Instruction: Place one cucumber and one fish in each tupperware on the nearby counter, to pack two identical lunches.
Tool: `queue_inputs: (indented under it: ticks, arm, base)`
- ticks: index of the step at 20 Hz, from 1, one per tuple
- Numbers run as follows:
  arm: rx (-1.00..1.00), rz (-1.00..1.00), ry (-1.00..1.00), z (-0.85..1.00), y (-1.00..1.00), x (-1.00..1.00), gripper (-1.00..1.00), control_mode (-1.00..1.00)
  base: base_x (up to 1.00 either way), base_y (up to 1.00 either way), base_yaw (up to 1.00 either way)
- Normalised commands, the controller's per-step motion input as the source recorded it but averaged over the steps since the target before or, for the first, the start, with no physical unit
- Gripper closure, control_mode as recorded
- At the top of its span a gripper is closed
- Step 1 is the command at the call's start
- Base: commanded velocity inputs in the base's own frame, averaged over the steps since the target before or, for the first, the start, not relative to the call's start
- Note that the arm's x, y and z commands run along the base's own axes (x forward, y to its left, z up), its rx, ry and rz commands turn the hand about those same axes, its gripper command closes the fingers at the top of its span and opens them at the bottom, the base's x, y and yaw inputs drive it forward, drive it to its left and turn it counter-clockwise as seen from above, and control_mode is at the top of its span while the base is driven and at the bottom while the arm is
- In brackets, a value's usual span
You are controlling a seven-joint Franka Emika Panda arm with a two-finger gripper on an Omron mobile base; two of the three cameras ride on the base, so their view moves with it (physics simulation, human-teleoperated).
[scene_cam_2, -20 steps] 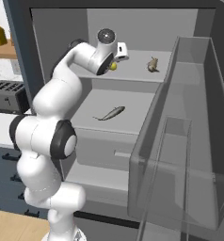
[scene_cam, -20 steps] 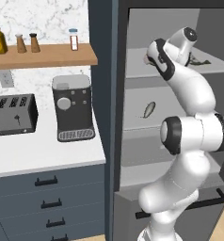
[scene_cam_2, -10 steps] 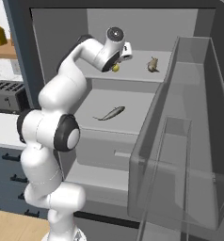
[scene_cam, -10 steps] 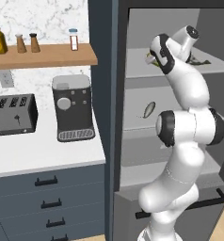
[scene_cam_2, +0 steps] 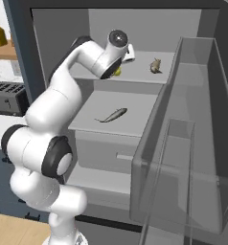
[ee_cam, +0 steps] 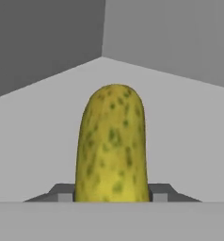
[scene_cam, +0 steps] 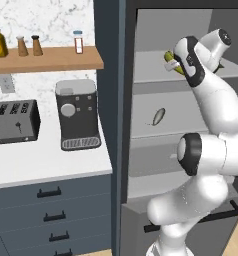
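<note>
The two-finger gripper (ee_cam: 112, 195) is seen clamped on a stubby yellow-green cucumber speckled with dark green (ee_cam: 112, 146), its dark finger tips (ee_cam: 62, 193) pressed against either side of the lower end. The cucumber (scene_cam: 171, 64) is held at the upper shelf of the open grey refrigerator (scene_cam_2: 135, 81). A slender silver-grey fish (scene_cam_2: 112, 115) is laid on the middle shelf, and a second small fish (scene_cam_2: 155, 66) is seen on the upper shelf, near the cucumber.

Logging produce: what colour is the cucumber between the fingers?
Yellow-green cucumber with dark green speckles; hand view.
</note>
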Motion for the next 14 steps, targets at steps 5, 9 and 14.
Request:
queue_inputs:
  ticks: [5, 9, 14]
  arm:
    - [0.0, 0.0, -0.35, 0.13, 0.09, -0.99, 1.0, -1.0]
    - [0.0, -0.05, -0.06, 0.43, 0.24, -1.0, 1.0, -1.0]
    - [0.0, -0.03, 0.04, 0.49, 0.17, -1.0, 1.0, -1.0]
  base:
    - [0.0, 0.0, 0.0]
    - [0.0, 0.0, 0.0]
    - [0.0, 0.0, 0.0]
